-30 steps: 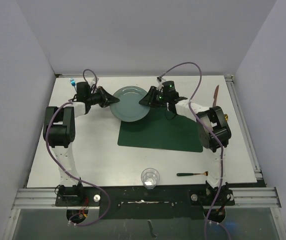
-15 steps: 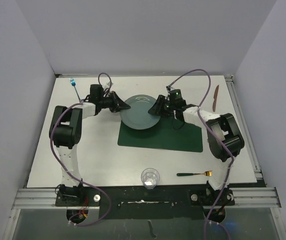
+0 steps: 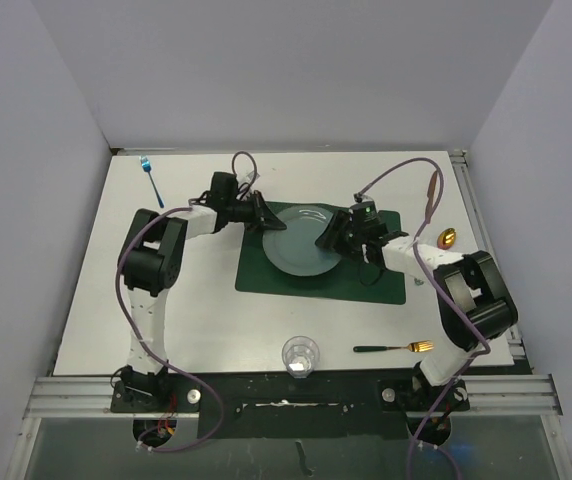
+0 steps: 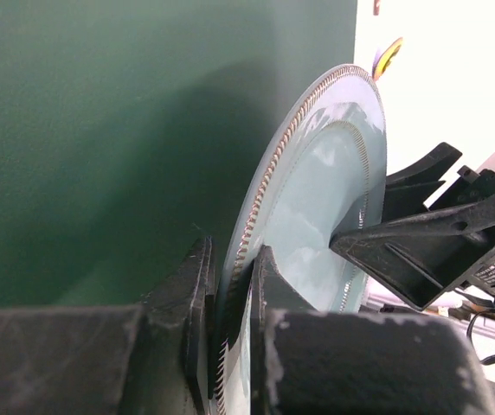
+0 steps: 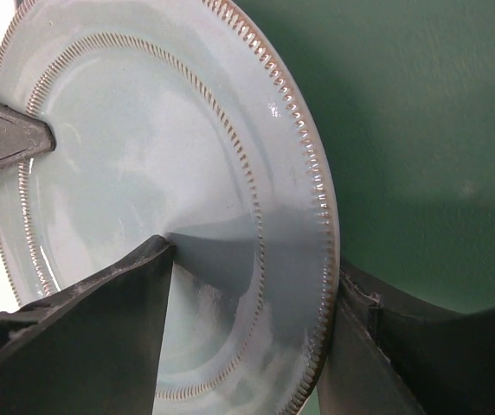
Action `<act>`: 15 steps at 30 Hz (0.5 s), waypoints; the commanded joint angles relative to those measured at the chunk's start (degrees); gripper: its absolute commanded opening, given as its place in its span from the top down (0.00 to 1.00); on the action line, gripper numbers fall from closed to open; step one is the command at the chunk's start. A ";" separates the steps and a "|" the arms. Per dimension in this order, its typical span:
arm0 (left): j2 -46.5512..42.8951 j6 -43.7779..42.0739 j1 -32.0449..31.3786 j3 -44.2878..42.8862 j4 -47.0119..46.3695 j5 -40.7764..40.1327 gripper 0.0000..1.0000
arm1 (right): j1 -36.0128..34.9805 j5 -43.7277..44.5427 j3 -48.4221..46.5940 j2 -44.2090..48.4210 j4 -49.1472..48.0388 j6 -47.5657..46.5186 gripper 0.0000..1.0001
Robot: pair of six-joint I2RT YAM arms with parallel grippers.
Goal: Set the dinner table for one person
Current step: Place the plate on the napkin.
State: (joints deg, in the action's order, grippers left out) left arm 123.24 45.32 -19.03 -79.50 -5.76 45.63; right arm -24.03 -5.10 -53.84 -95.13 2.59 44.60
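Note:
A pale blue-green plate (image 3: 301,240) with a beaded rim is held just above the dark green placemat (image 3: 356,280) on the white dinner table (image 3: 186,310). My left gripper (image 3: 266,216) is shut on the plate's left rim. In the left wrist view its jaws (image 4: 230,303) pinch the rim of the plate (image 4: 325,190). My right gripper (image 3: 330,238) is partly open around the plate's right rim. In the right wrist view (image 5: 256,328) one finger lies on the plate's face (image 5: 144,156) and the other sits under the rim.
A clear glass (image 3: 301,354) stands at the near edge. A dark-handled fork with a gold head (image 3: 394,348) lies to its right. A blue utensil (image 3: 149,176) lies far left, a copper knife (image 3: 433,189) far right and a gold object (image 3: 448,238) beside the mat.
Both grippers have carried the plate to the right and nearer, from beyond the placemat's far left corner to over the placemat. The left stays shut on it; the right has opened wider around it.

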 commanded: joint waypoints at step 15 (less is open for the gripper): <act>2.99 1.30 -15.64 -2.41 -8.28 1.82 1.00 | -11.30 -7.91 9.41 -7.92 -15.74 -14.51 1.00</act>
State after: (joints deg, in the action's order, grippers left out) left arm 127.83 45.80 -20.62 -78.67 -8.64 46.09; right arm -24.14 -4.10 -45.63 -96.84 -7.68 44.45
